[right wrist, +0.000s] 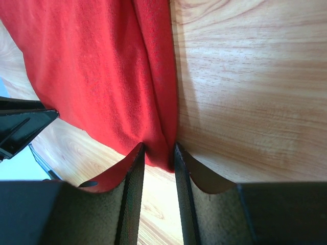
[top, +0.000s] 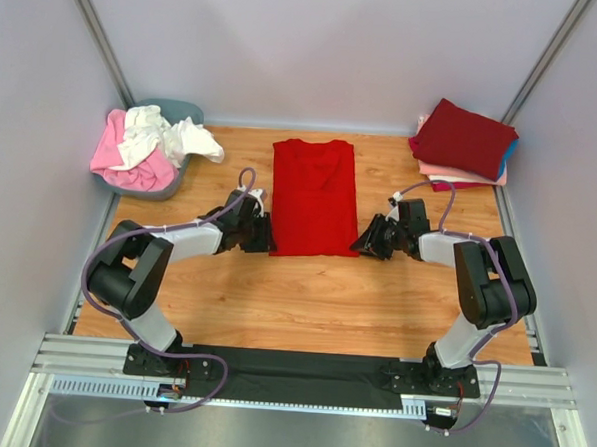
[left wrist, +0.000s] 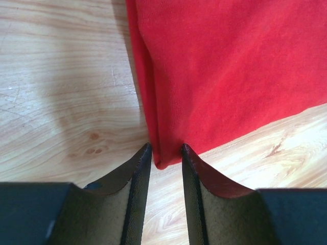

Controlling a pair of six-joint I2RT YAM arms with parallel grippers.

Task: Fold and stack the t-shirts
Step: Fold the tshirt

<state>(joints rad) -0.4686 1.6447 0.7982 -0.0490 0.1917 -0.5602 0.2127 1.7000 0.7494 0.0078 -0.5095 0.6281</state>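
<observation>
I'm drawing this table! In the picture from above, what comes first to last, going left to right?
The grey tub holding crumpled shirts → left gripper → red t-shirt → right gripper → folded shirt stack.

spread t-shirt [top: 314, 196]: bright red, plain
folded t-shirt [top: 465, 137]: dark red
tub [top: 187, 109]: grey
surface [top: 304, 304]: pale wood grain was seen

On my overhead feed I see a light wooden table [top: 304, 304] boxed in by plain pale walls [top: 318, 44]. A grey tub [top: 187, 110] sits at its far left corner. Along the near edge, a black strip [top: 301, 365] lies on a silver metal rail [top: 71, 357].
</observation>
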